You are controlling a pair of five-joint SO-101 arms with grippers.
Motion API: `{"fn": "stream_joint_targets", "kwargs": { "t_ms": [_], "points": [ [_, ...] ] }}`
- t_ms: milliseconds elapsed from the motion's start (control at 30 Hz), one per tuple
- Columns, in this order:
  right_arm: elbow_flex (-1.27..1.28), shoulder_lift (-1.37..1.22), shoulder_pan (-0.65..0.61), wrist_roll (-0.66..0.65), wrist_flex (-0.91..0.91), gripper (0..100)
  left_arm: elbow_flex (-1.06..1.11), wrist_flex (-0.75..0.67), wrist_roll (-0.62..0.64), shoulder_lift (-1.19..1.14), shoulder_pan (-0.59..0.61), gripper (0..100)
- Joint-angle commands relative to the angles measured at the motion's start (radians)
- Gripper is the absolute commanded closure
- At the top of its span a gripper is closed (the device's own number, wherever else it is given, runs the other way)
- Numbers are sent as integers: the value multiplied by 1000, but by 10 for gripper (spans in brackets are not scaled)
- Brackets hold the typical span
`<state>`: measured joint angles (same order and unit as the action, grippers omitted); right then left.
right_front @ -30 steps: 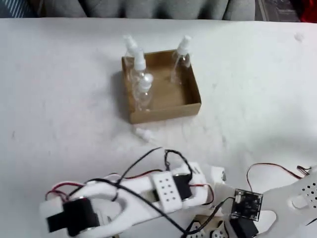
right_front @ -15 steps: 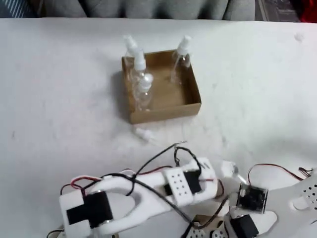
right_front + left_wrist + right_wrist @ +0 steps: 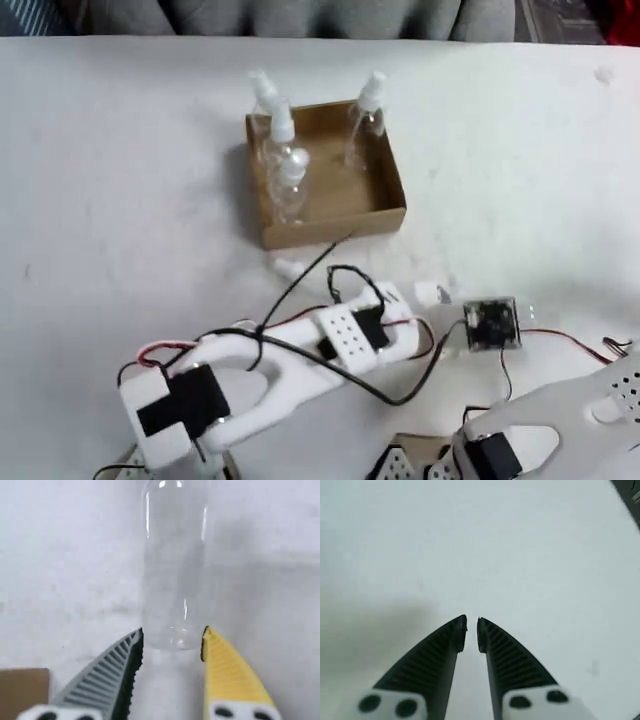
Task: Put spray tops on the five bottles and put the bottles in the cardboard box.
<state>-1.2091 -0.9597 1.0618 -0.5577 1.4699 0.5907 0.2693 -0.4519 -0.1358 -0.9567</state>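
The cardboard box (image 3: 392, 200) stands at the middle of the table with several clear bottles (image 3: 290, 180) upright in it, all wearing white spray tops. A loose spray top (image 3: 289, 268) lies on the table just in front of the box. In the left wrist view my left gripper (image 3: 171, 632) has its grey and yellow fingers shut on the end of a clear bottle (image 3: 175, 570) with the white table behind it. From the high view this bottle (image 3: 432, 293) is in front of the box, to the right. My right gripper (image 3: 471, 622) is shut and holds nothing, over bare table.
The left arm (image 3: 340, 345) lies across the front of the table with loose red and black wires (image 3: 300, 285) looping toward the box. The right arm's white body (image 3: 570, 415) sits at the front right corner. Open table lies left and right of the box.
The left arm has swung away from the front edge toward the box, carrying the clear bottle with it. The box, its bottles and the loose spray top stayed put.
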Motion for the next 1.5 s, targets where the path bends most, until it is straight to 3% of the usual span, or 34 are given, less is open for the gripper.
{"fn": "stream_joint_targets", "kwargs": {
  "t_ms": [0, 67, 167, 367, 600, 833, 1100, 1367, 1467],
  "points": [
    [-58, 93, -59, 0, 209, 981, -25, 54, 87, 156, 53, 823],
    [-48, 124, -82, 5, 263, 982, -25, 89, 97, 206, 73, 823],
    [-48, 159, -94, 114, 259, 981, -25, 135, 98, 257, 113, 826],
    [-15, 228, -136, 133, 262, 982, -25, 195, 98, 308, 206, 823],
    [339, 472, -163, 115, 260, 981, -25, 359, 97, 492, 285, 823],
    [776, 771, -213, -8, 257, 981, -25, 529, 97, 650, 389, 823],
    [1175, 1099, -285, -270, 255, 981, -3, 677, 98, 725, 585, 827],
    [1461, 1294, -432, -787, 255, 974, 224, 680, 98, 901, 742, 827],
    [1554, 1311, -450, -961, 255, 886, 344, 677, 98, 998, 777, 826]
  ]
}}
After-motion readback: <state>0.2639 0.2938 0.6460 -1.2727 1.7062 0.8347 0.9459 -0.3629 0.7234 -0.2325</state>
